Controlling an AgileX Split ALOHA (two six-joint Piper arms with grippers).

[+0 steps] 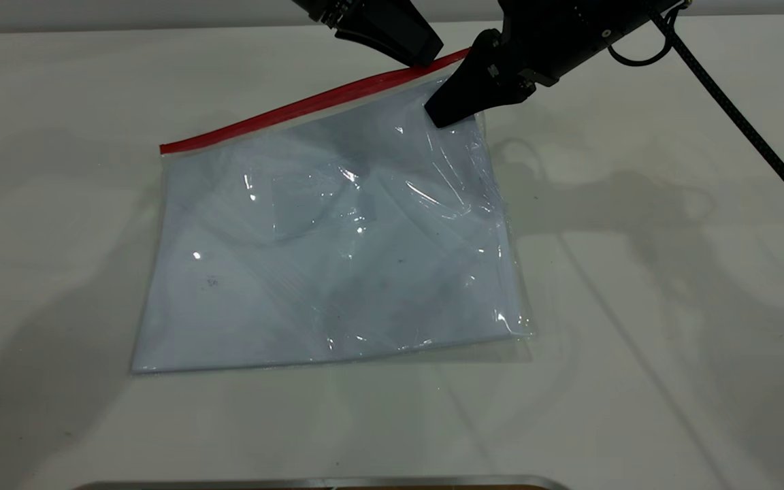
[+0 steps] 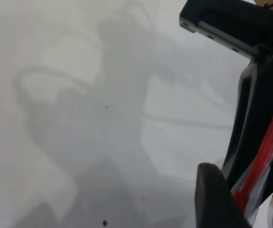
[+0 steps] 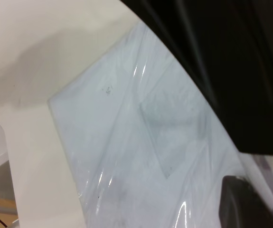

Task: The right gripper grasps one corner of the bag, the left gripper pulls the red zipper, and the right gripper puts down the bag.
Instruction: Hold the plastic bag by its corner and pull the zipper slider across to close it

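Note:
The bag (image 1: pixel 337 252) lies on the white table (image 1: pixel 671 306), a clear pouch with white paper inside. The red zipper (image 1: pixel 310 103) runs along its far edge. My right gripper (image 1: pixel 441 116) is shut on the bag's far right corner, which is raised a little and wrinkled. The right wrist view shows the bag (image 3: pixel 127 142) spread below one fingertip (image 3: pixel 248 204). My left gripper (image 1: pixel 422 56) sits at the zipper's right end, just beside the right gripper. In the left wrist view its jaws (image 2: pixel 236 178) are part open around the red zipper (image 2: pixel 268 145).
The right arm's black cable (image 1: pixel 739 116) slants across the table's far right. A metal-rimmed edge (image 1: pixel 324 483) shows at the table's near side. Bare table surrounds the bag on the left, right and near sides.

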